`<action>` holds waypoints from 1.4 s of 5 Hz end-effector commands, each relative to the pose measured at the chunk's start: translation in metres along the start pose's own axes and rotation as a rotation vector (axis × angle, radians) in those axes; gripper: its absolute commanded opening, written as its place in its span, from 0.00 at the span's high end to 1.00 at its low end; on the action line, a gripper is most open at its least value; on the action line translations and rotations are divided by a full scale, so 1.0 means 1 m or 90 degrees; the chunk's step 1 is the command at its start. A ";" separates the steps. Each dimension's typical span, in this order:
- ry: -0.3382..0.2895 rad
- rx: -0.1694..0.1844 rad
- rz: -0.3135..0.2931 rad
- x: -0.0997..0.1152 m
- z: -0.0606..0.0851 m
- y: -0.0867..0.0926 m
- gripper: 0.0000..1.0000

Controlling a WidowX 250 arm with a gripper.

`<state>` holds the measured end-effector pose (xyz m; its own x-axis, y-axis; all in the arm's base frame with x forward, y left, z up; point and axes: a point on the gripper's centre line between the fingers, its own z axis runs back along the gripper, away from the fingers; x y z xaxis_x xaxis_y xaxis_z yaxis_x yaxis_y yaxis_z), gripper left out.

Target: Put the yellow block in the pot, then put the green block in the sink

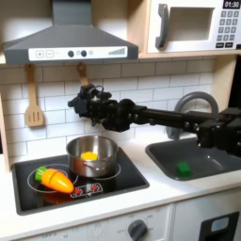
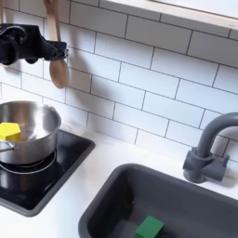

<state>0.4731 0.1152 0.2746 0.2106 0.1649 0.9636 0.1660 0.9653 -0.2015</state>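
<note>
Yellow cube-like toy block lies inside the round shiny steel pot; small dark green block sits in the dark grey sink. Gripper at upper left looks empty; released or clenched, I cannot tell. Best to retreat upward, clear of the pot.

Claw cut off by second exterior view's left edge, blurred; fingers open or closed, can't tell. Pot clipped at same edge, wall hiding part of yellow block. Sink and green block cut by bottom edge. Sink partly behind arm in first exterior view.
</note>
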 end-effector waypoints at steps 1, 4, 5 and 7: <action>-0.005 0.001 0.005 0.004 -0.002 0.001 1.00; -0.013 0.005 0.002 0.011 -0.001 0.002 1.00; -0.005 0.009 0.005 0.008 -0.002 0.005 1.00; 0.003 0.007 -0.002 0.004 -0.006 0.006 1.00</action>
<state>0.4792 0.1184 0.2786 0.2109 0.1625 0.9639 0.1561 0.9679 -0.1973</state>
